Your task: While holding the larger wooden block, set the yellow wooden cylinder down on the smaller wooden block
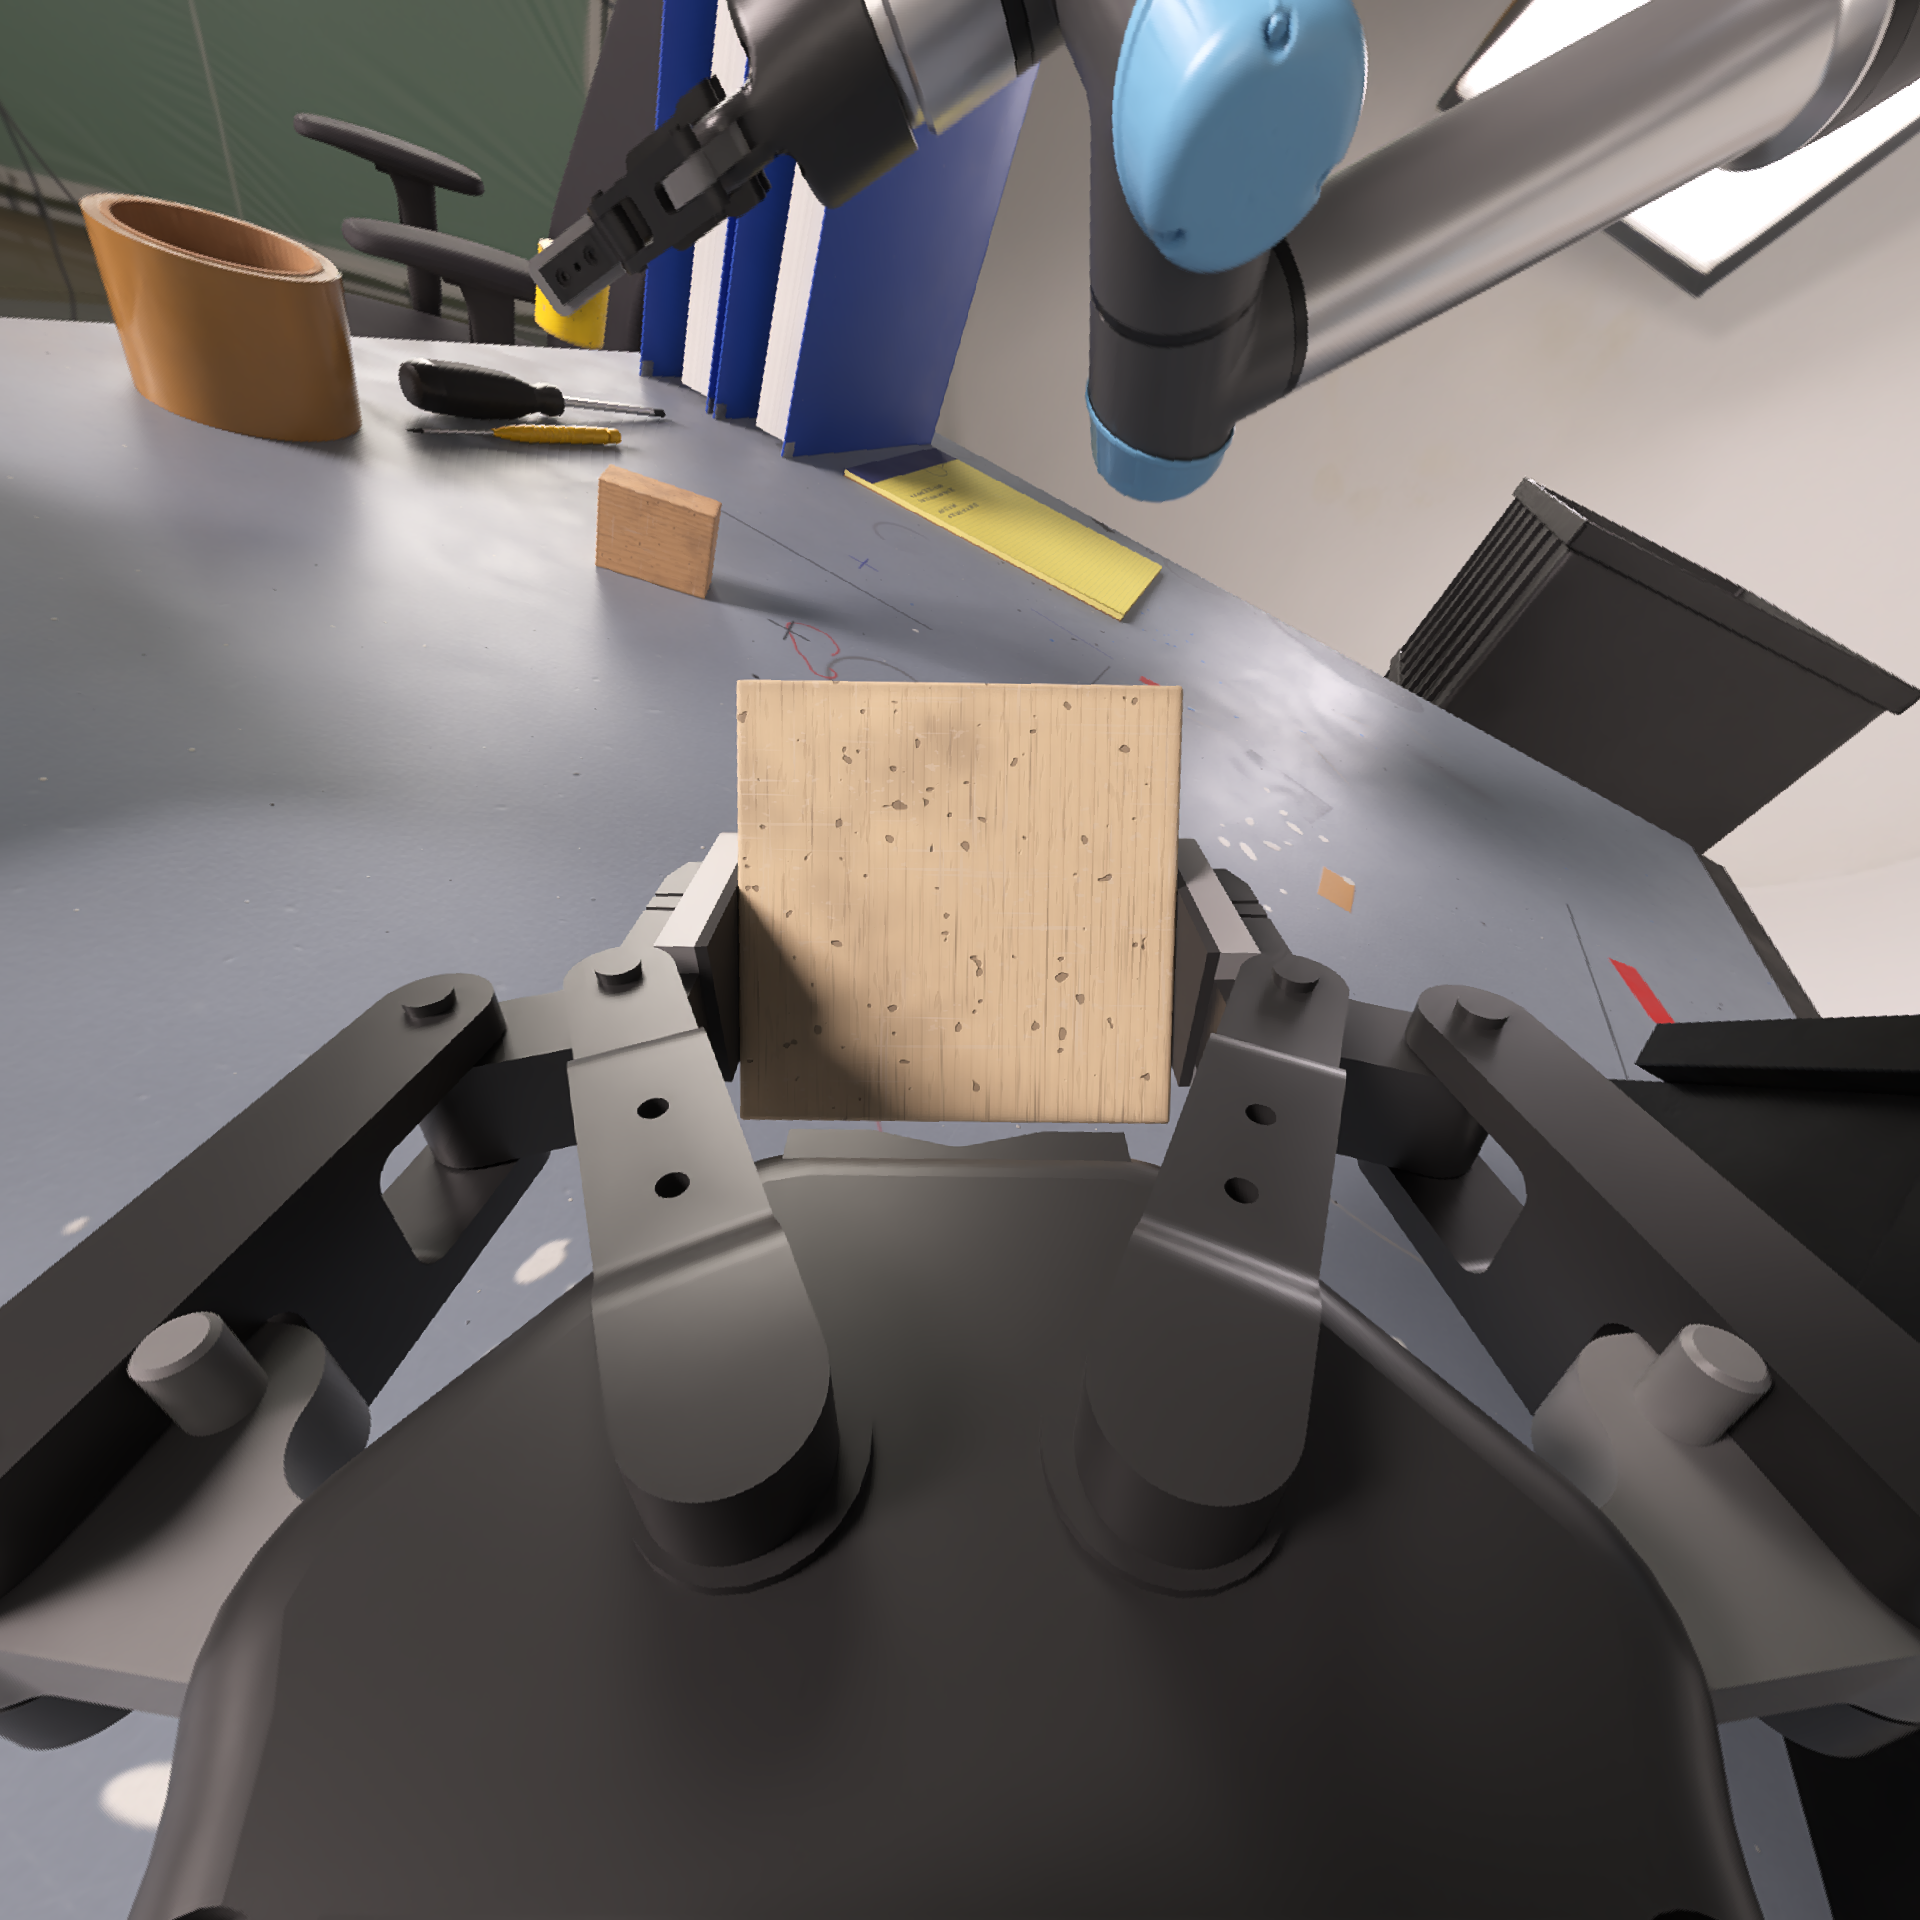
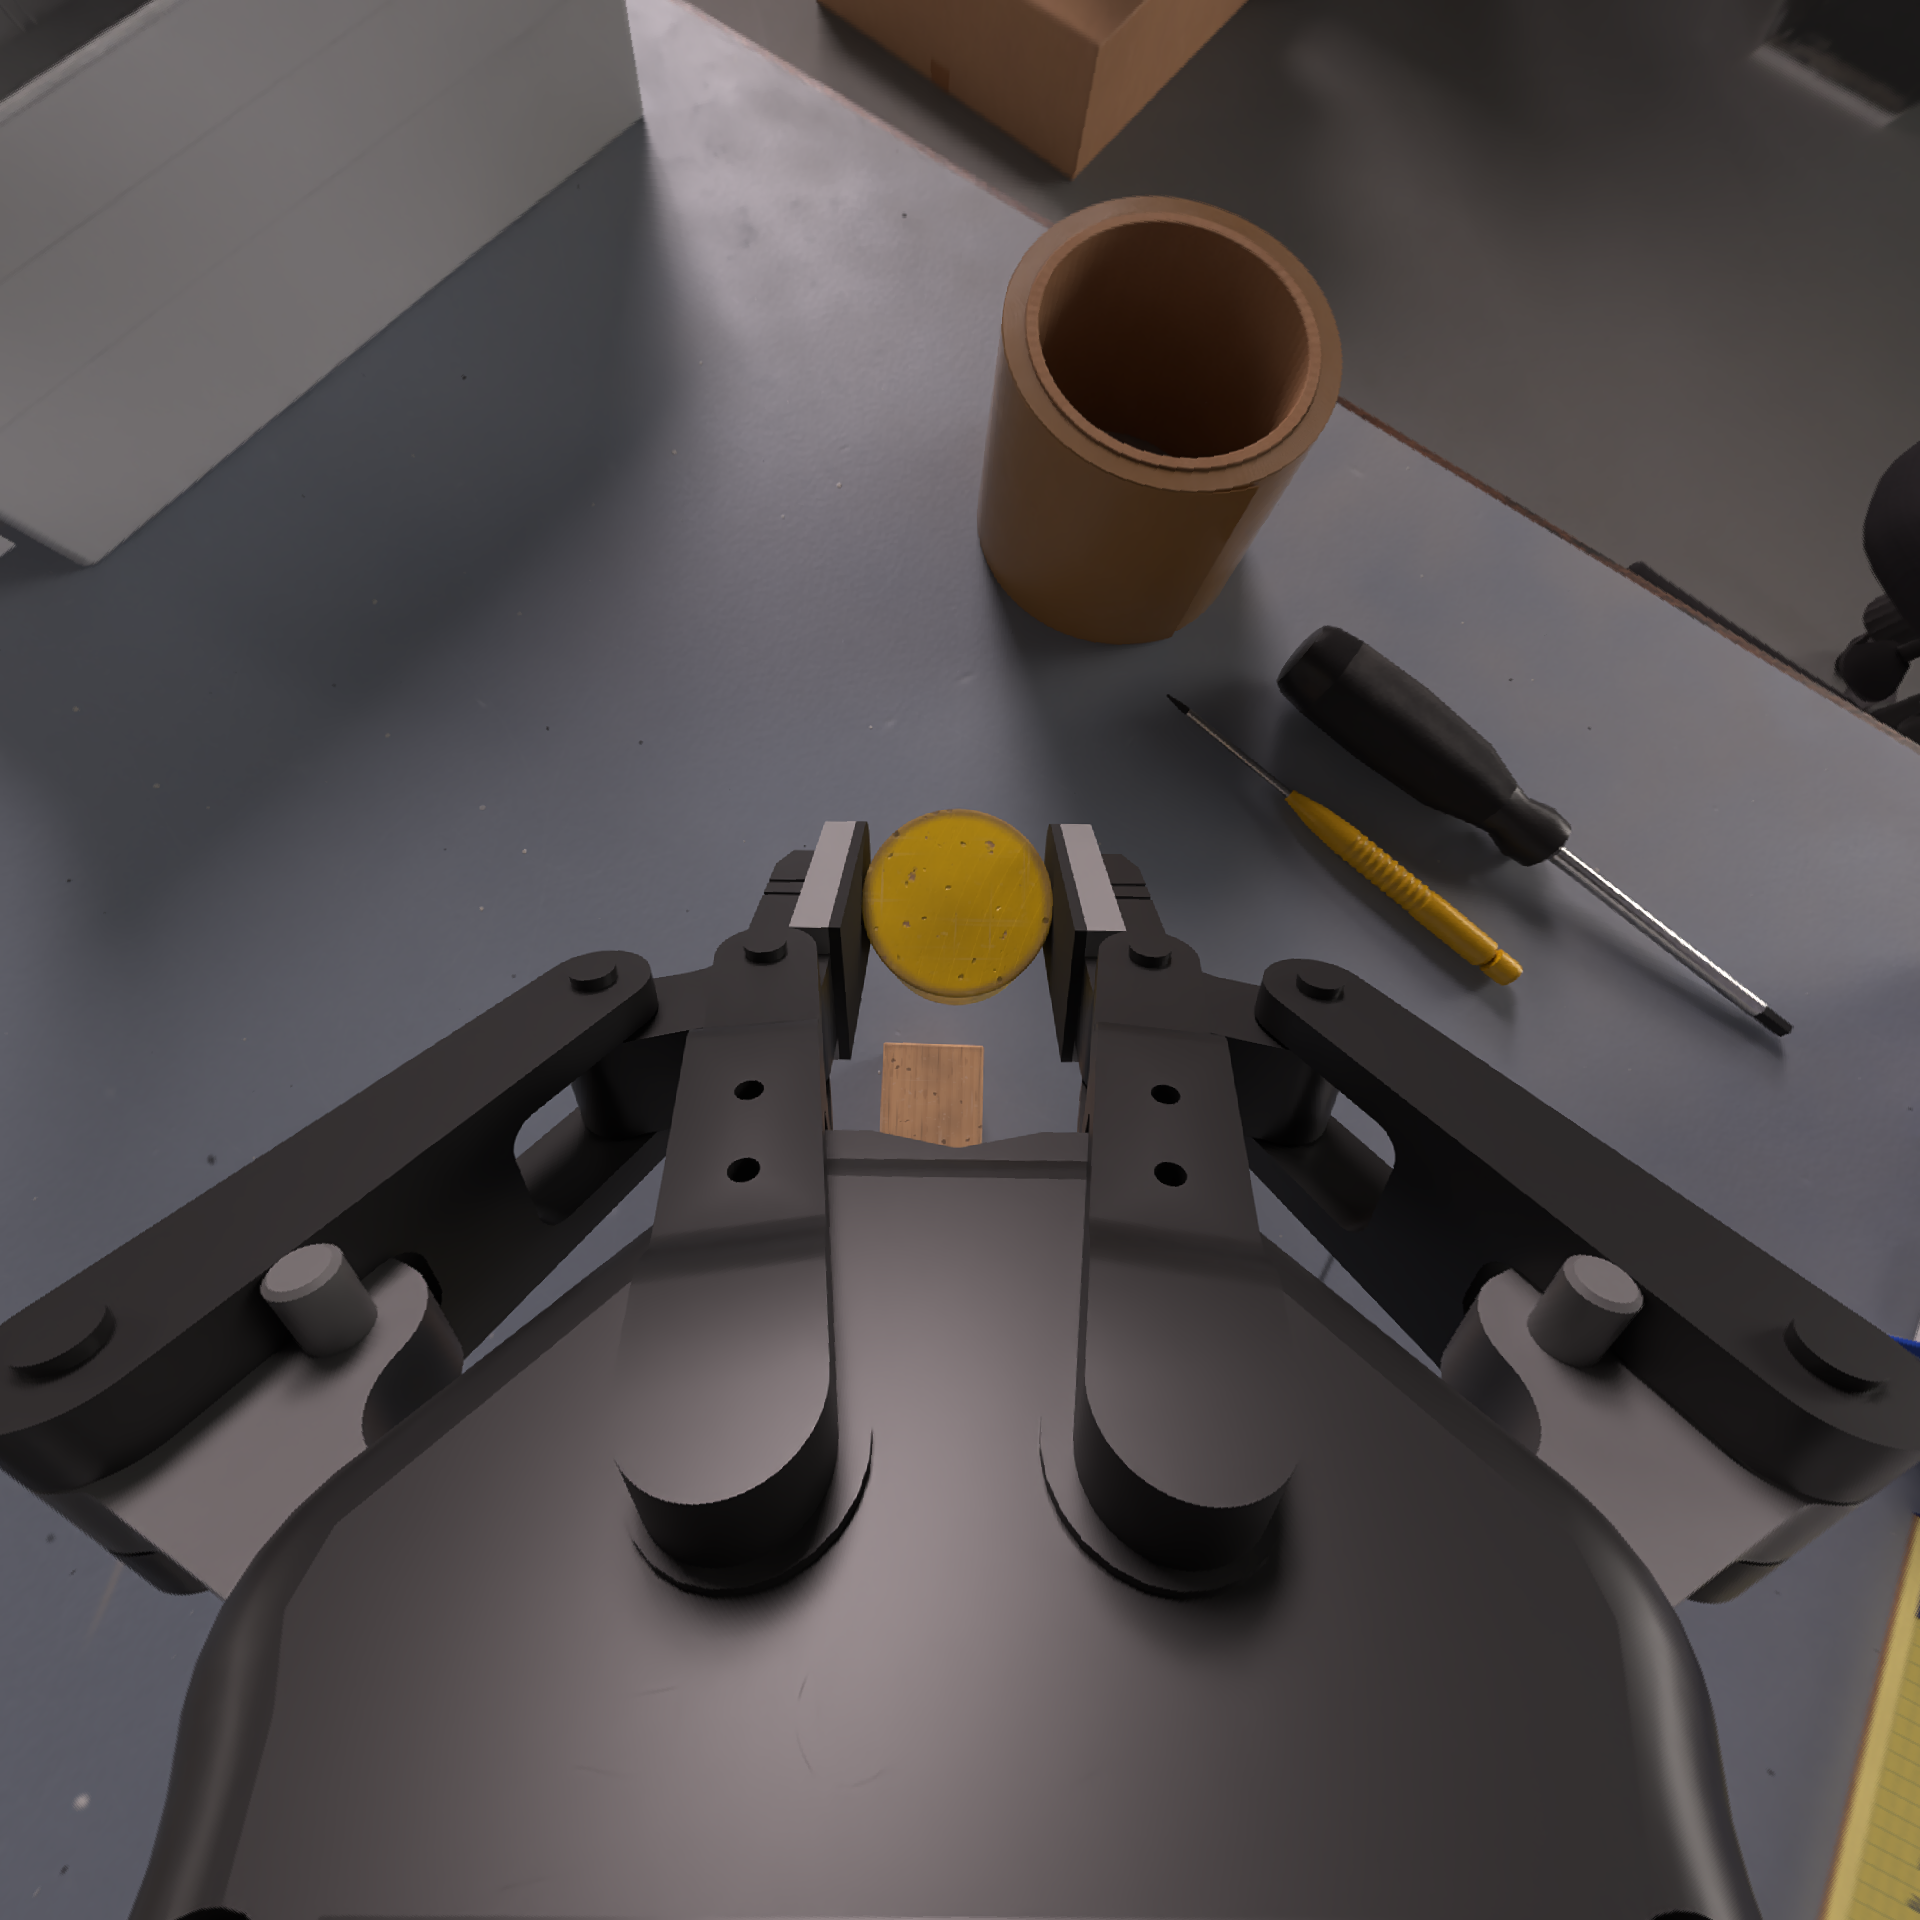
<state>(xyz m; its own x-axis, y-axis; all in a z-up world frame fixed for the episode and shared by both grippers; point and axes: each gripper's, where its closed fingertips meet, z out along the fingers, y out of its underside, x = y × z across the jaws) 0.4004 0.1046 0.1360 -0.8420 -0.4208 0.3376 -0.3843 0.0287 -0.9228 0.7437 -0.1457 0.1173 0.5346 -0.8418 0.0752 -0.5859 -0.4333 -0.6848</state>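
My left gripper [image 1: 958,914] is shut on the larger wooden block [image 1: 958,899], a pale speckled square held above the grey table [image 1: 312,727]. The smaller wooden block [image 1: 657,531] lies on the table farther off. My right gripper [image 2: 957,899] is shut on the yellow wooden cylinder [image 2: 957,902], seen end-on, held in the air. The smaller block [image 2: 931,1091] shows below and behind the cylinder, between the fingers. In the left wrist view the right gripper [image 1: 582,260] hangs high above the table with the cylinder [image 1: 571,312] partly hidden behind its fingers.
A brown open cylinder container [image 2: 1153,416] stands on the table [image 2: 520,727]. A black screwdriver [image 2: 1455,774] and a thin yellow one [image 2: 1392,883] lie beside it. A yellow notepad [image 1: 1008,535], blue panels [image 1: 862,312], a black box [image 1: 1621,665] and a cardboard box [image 2: 1039,62] sit around.
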